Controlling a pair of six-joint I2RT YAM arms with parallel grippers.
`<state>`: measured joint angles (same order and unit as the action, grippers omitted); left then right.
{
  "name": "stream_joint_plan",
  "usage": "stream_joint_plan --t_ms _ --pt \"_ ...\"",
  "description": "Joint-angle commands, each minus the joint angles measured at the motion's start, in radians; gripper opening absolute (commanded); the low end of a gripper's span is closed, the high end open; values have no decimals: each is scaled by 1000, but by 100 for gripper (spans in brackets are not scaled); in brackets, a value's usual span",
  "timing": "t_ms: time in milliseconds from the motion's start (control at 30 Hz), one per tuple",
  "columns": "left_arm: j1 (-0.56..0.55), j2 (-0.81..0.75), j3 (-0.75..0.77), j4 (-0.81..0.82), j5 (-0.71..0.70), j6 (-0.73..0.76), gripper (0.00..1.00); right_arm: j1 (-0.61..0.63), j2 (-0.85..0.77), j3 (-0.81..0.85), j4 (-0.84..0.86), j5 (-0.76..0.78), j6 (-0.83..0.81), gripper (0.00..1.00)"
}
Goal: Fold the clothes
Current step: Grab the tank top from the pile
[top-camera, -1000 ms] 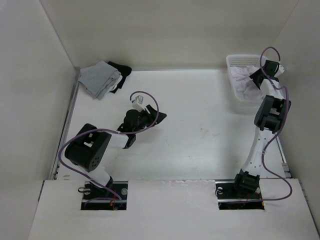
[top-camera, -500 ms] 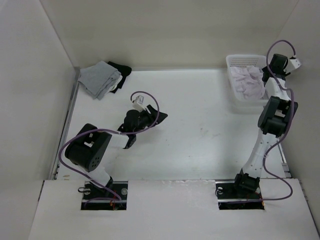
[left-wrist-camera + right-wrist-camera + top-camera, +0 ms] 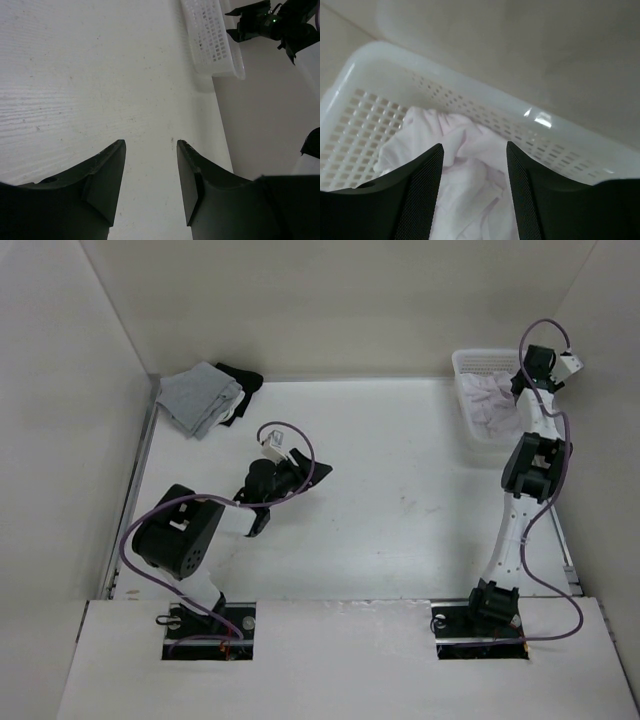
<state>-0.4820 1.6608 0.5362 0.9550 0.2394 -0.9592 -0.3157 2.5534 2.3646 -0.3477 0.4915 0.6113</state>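
Observation:
The clothes [image 3: 465,165], a crumpled thin white top [image 3: 492,405], lie in a white plastic basket [image 3: 478,362] at the back right of the table. My right gripper [image 3: 474,150] hangs open just above the fabric inside the basket, with nothing between its fingers [image 3: 422,190]. In the top view the right gripper [image 3: 531,370] sits over the basket's right side. My left gripper [image 3: 150,146] is open and empty over bare white table, pointing toward the basket [image 3: 210,40]; in the top view the left gripper [image 3: 318,473] is near the centre.
A folded grey garment [image 3: 198,397] lies on a black garment [image 3: 240,377] at the back left corner. White walls close in the table on three sides. The basket stands against the right wall.
The right arm lifted its wrist out of the basket, swung right, then came back over the basket's right side. The left arm barely moved.

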Motion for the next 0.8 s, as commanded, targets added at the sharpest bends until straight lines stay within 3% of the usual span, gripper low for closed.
stream_joint_plan --t_ms 0,67,200,367,467,567,767 --pt "7 25 -10 83 29 -24 44 -12 57 80 -86 -65 -13 58" --pt "7 34 -10 97 35 -33 44 -16 79 105 -129 -114 2 52" --pt "27 33 -22 111 47 -45 44 -39 70 105 -183 -186 34 56" --pt "81 -2 -61 139 63 -58 44 -49 57 101 -324 -228 7 51" --pt "101 -19 -76 148 63 -62 44 -44 -16 -11 -360 -214 -54 58" --pt "93 -18 -74 149 66 -67 44 -43 -129 -210 -219 -145 -100 66" --pt "89 -19 -78 149 64 -62 44 -33 -68 -110 -325 -131 -168 68"
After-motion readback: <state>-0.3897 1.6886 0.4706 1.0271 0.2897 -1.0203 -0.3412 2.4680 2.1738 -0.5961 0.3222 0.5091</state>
